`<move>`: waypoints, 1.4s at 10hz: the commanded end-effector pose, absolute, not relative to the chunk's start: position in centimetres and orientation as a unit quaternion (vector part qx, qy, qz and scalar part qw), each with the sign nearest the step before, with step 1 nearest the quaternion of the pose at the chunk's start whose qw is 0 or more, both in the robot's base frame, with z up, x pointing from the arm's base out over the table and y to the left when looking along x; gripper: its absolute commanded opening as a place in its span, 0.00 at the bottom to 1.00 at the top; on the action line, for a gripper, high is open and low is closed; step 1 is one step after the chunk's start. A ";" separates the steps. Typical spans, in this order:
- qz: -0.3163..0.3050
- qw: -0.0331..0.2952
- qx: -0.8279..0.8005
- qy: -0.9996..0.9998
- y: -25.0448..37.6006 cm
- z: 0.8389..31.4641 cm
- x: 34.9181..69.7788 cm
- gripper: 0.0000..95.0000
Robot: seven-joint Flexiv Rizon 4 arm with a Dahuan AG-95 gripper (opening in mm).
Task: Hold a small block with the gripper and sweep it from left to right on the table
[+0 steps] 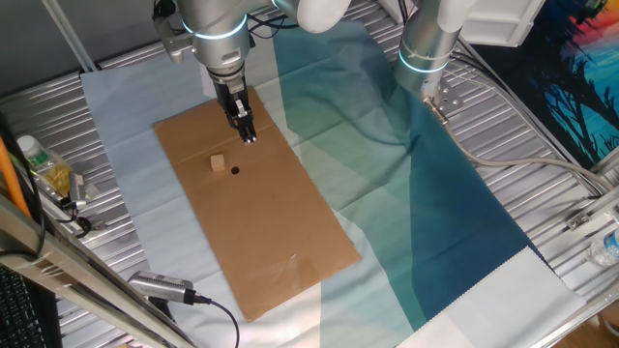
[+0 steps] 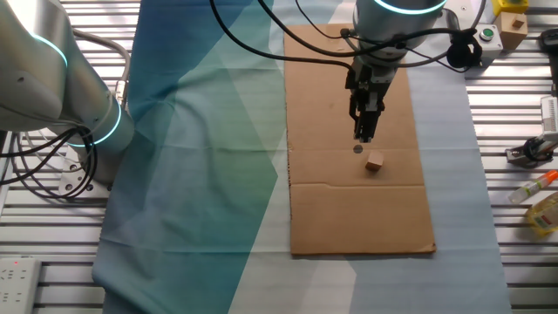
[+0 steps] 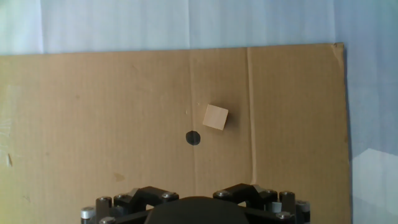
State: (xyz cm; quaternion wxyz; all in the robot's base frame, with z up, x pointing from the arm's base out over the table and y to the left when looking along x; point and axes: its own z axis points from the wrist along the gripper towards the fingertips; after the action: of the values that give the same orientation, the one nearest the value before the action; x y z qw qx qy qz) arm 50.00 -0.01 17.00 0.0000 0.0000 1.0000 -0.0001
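Block sits loose on the cardboard, just beside a black dot; I see both apart from my gripper, which hangs above the sheet holding nothing. Its jaws are wide open. Teal cloth covers the table further right.

one small block, one black dot, one cardboard sheet
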 end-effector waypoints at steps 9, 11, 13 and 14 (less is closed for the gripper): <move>-0.002 0.011 -0.200 0.980 0.0 17.0 50.0 0.00; -0.003 0.011 -0.200 0.980 0.0 17.0 50.0 0.00; -0.003 0.011 -0.201 0.980 0.0 17.0 50.0 0.00; -0.003 0.011 -0.201 0.980 0.0 17.0 50.0 0.00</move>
State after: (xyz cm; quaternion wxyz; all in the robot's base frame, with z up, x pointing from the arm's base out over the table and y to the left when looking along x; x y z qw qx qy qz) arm 49.98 0.00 17.02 0.0106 -0.2004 0.9797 -0.0028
